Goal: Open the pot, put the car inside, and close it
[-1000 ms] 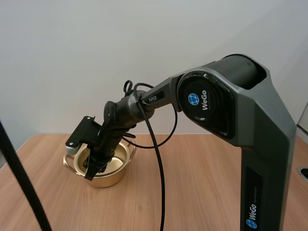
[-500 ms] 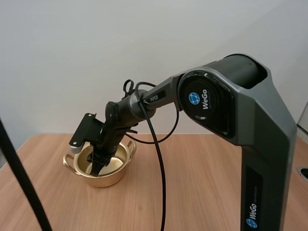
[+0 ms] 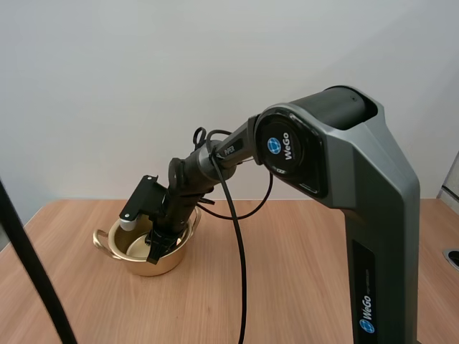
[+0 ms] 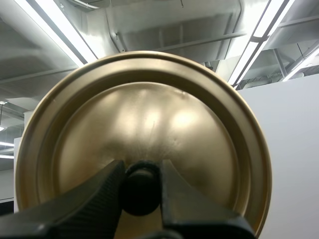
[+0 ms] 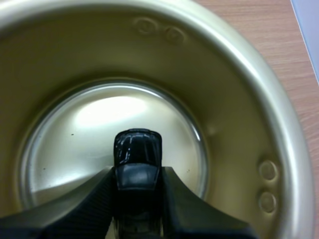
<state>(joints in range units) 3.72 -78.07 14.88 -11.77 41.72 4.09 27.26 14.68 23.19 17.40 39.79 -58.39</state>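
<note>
In the high view's lower left, my right gripper (image 3: 156, 247) pinched the black car (image 5: 137, 149) inside the open gold pot (image 3: 140, 269); my left gripper (image 4: 141, 169) clamped the knob (image 4: 141, 191) of the lid (image 4: 149, 109).

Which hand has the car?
The right hand: it pinches the black car inside the open pot. The left hand grips the lid by its knob.

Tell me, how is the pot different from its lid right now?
The pot stands open on the table; the lid is off it, pinched by its black knob in the left jaws. The pot is a deep bowl with the right jaws holding a black toy car inside; the lid is a shallow dome. Both are shiny gold metal.
</note>
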